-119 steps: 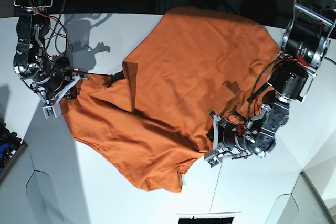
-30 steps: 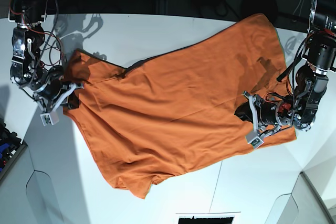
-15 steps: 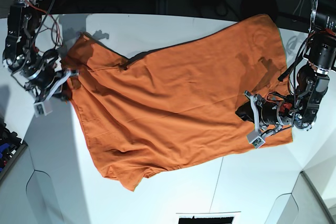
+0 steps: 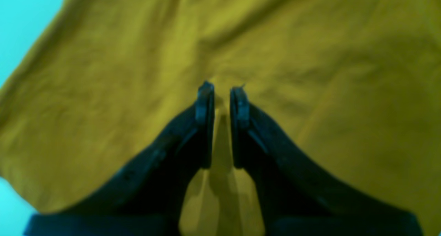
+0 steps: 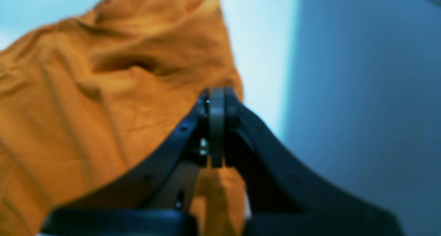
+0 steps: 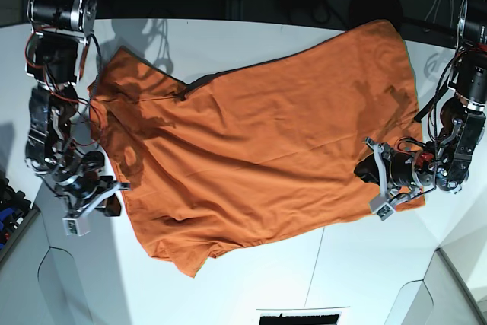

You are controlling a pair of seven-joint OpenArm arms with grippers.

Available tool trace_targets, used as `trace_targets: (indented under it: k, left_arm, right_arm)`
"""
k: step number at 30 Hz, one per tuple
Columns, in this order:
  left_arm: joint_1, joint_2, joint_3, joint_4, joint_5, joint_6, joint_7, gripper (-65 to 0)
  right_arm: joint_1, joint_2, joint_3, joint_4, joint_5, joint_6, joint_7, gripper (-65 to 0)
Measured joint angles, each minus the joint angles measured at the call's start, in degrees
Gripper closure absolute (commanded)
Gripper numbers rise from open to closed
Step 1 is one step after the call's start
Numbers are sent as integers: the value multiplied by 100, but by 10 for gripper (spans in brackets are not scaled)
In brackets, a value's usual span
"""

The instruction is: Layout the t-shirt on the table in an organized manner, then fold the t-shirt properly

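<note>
Orange t-shirt (image 6: 259, 150) spread, lightly wrinkled

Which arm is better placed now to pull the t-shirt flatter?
Left: the left gripper hovers over the t-shirt, nothing between its jaws; the right gripper is shut, beside the shirt's edge.

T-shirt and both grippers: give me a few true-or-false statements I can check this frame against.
1. The t-shirt lies spread open on the table, with no fold made yet. True.
2. The right gripper is wide open. False: its jaws are shut together, beside the shirt's edge.
3. The left gripper hangs over bare table. False: it is above the shirt, jaws nearly closed with nothing between them.
4. In the base view the two grippers are at opposite ends of the t-shirt. True.
</note>
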Motion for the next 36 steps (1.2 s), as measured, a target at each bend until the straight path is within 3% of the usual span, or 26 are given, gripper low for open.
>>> trace_targets:
  k: [5,9,18,27,31,35,36]
  left_arm:
    - [0,-179,-7,-260,238,63,-116,-115]
    - [2,-214,-7,-374,227,63,-131,-115]
    - [33,-317,-11,-385,203,17,-221,-115]
    - [33,-317,-11,-367,-90,17,-260,-115]
    - [35,-319,-11,-308,-260,17,-144,-115]
    - [33,-330,-11,87,-726,17,144,-115]
    - [35,-328,-11,232,-844,20,177,-115]
  right_arm:
    - [205,-101,-560,-723,-142,4,48,0]
    - [-9,55,-822,-592,-96,157,7,0]
    - [-1648,470,-817,1523,409,109,-562,0]
    - [-3084,553,-302,3117,540,146,-739,0]
    - [-3049,551,-72,3324,680,149,-673,0]
    - [-2461,553,144,3316,708,63,-605,0]
    - [-2284,553,157,3300,706,-2,-610,-31]
